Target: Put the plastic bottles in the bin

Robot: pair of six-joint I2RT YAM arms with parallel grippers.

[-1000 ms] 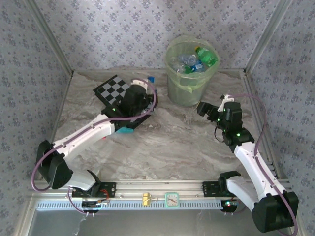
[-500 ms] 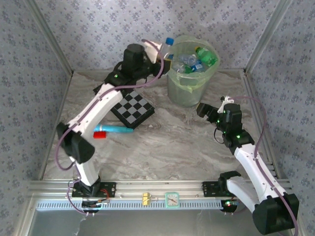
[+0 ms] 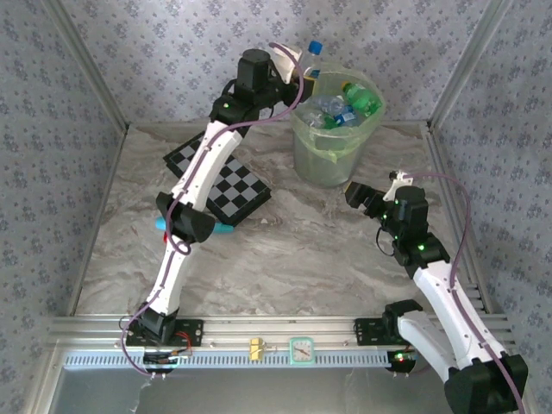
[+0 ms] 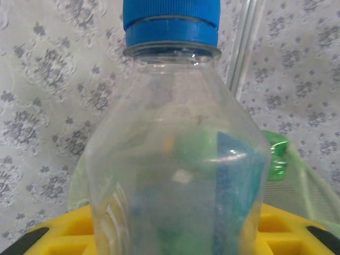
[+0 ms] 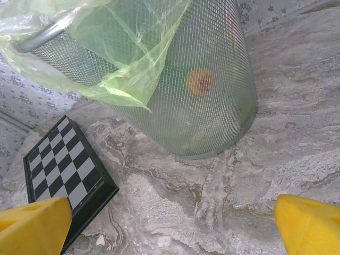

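1. One clear plastic bottle (image 4: 178, 159), smooth and round-shouldered with a ribbed blue cap and a blue label, is clamped cap-up in the left gripper (image 3: 297, 73). The yellow pads (image 4: 53, 234) press its sides low down, and it hangs over the far-left rim of the bin (image 3: 332, 159).
2. The bin is a round, tapering fine-mesh drum lined with a thin, crinkled yellow-green bag that drapes over its rim. It stands at the back of the table near the far wall.
3. More bottles (image 3: 341, 105), clear ones and green ones, lie heaped inside, close to the rim.
4. The right gripper (image 5: 170, 228) hovers well above the table just beside the bin's near right side, its jaws wide apart and empty.
5. A flat black-and-white checkered board (image 3: 228, 185) lies left of the bin, apart from it, and a teal stick (image 3: 222, 229) lies at the board's near corner.
6. The marbled tabletop (image 3: 302, 259) is bare between the arms. Patterned walls close in the left, far and right sides.
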